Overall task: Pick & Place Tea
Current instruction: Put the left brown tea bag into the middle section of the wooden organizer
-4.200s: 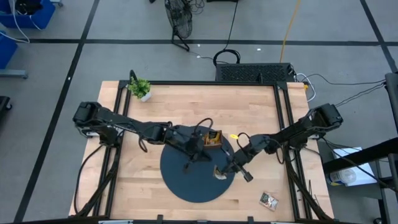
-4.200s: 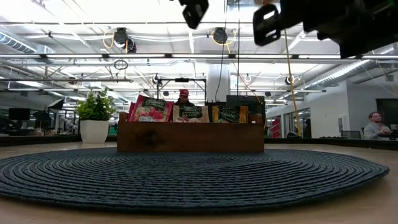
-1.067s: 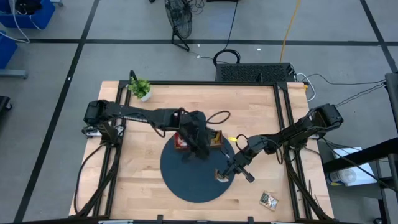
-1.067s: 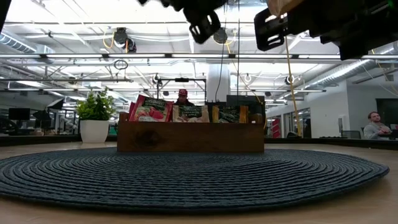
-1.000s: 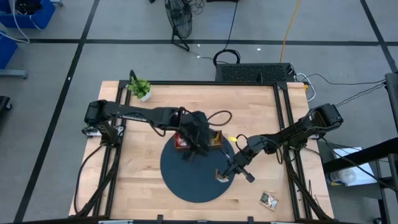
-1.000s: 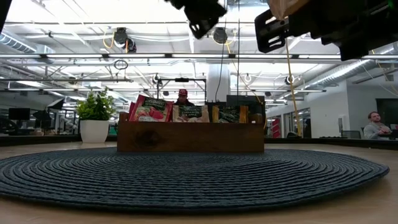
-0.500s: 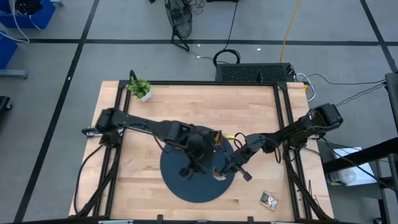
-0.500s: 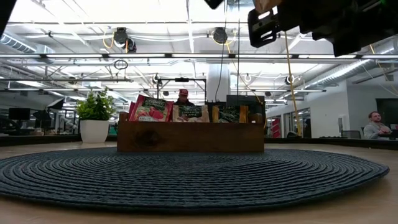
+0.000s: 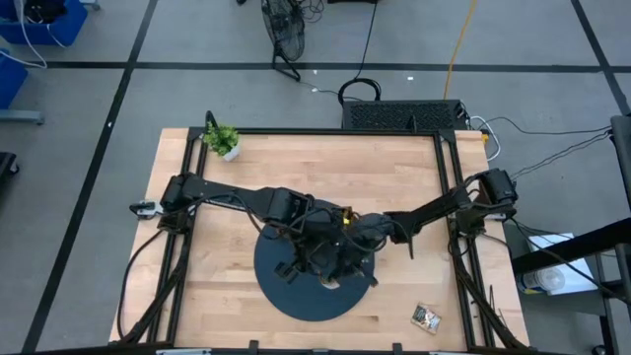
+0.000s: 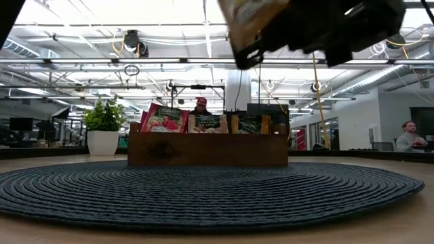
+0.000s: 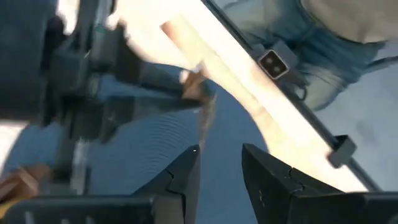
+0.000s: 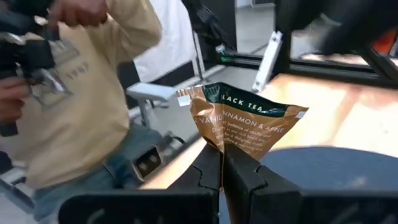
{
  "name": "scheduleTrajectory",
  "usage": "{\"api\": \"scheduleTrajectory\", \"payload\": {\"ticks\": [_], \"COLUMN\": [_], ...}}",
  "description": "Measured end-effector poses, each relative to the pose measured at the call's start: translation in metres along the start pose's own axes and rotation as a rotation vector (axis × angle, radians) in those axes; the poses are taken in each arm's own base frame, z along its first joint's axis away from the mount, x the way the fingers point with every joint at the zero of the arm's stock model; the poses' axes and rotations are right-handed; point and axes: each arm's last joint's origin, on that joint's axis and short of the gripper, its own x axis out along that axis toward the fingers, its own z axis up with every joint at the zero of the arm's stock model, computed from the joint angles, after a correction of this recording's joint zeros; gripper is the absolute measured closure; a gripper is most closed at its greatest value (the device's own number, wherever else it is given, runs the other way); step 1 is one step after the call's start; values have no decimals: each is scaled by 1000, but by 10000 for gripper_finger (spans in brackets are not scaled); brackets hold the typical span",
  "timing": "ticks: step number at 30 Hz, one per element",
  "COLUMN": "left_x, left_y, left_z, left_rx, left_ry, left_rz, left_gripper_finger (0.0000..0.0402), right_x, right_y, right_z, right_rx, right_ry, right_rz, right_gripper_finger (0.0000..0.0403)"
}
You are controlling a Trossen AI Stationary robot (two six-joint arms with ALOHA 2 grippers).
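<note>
Overhead lights and ceiling pipework filled the background of the low view, beyond a wooden table (image 9: 394,168) bearing a round dark woven mat (image 10: 203,193). At the table's far left corner stood a small potted plant (image 9: 223,140). On the mat's far edge sat the wooden tray (image 10: 207,149), with red, beige-and-green and orange tea sachets (image 10: 165,118) standing upright in its three compartments.

Left arm: reached from the table's left side to the mat's centre. The left gripper (image 11: 217,163) hung above the mat with its fingers (image 11: 186,177) parted by a narrow gap and nothing between them.

Right arm: reached from the right side to meet the left over the mat. The right gripper (image 12: 222,163) was fully closed, pinching the lower edge of a beige-and-dark-green sachet (image 12: 244,124), which it held in the air above the mat, just in front of the left gripper. In the high view the two grippers overlapped, so that their exact spacing could not be judged.

Near the table's front right corner lay one further sachet (image 9: 426,317), flat on the wood and well apart from the mat. A person in a yellow top (image 12: 74,87) stood beyond the table edge.
</note>
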Motion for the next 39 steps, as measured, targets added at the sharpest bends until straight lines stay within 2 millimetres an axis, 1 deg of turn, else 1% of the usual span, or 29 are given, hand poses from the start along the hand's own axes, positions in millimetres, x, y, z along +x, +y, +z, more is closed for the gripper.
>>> {"api": "scheduleTrajectory", "payload": {"ticks": [3, 5, 8, 13, 16, 19, 21, 23, 25, 27, 29, 31, 32, 35, 37, 39], "left_x": [0, 1, 2, 3, 3, -9, -26, -38, -45, -46, -48, -52, -55, -56, -52, -53], "left_y": [-2, -4, -9, -12, -11, -13, -17, -17, -17, -10, -3, 5, 7, 11, 14, 18], "left_z": [-3, -2, 2, 6, 5, 4, 5, 8, 7, 4, -5, -12, -17, -33, -44, -49], "left_rx": [-34, -64, -32, 3, 3, 16, 58, 108, 146, 158, 158, 168, 172, 184, 175, 176], "left_ry": [27, 7, -42, -65, -55, -66, -109, -186, -247, -293, -342, -442, -473, -533, -535, -539], "left_rz": [-28, -62, -150, -158, -134, -114, -92, -59, -19, 35, 74, 93, 96, 48, 15, 8], "left_gripper_finger": [282, 282, 282, 282, 282, 282, 282, 282, 282, 282, 282, 282, 282, 282, 282, 282], "right_x": [3, 2, -2, -2, -1, 1, 3, 2, -2, -8, -11, -14, -15, -19, -21, -25], "right_y": [-8, -10, -14, -16, -16, -14, -10, -5, -2, 2, 6, 7, 5, -3, -7, -13], "right_z": [-2, -2, 1, 1, 1, -2, -3, 2, 11, 19, 27, 31, 31, 27, 24, 22], "right_rx": [-24, -68, -158, -299, -335, -377, -409, -449, -500, -542, -581, -585, -581, -525, -480, -418], "right_ry": [16, 13, 8, 18, 24, 61, 85, 93, 73, 62, 45, 54, 69, 129, 166, 185], "right_rz": [6, -6, -59, -137, -171, -206, -247, -312, -389, -438, -457, -489, -500, -515, -520, -532], "right_gripper_finger": [403, 403, 401, 402, 401, 402, 402, 402, 402, 402, 402, 402, 402, 402, 401, 401]}}
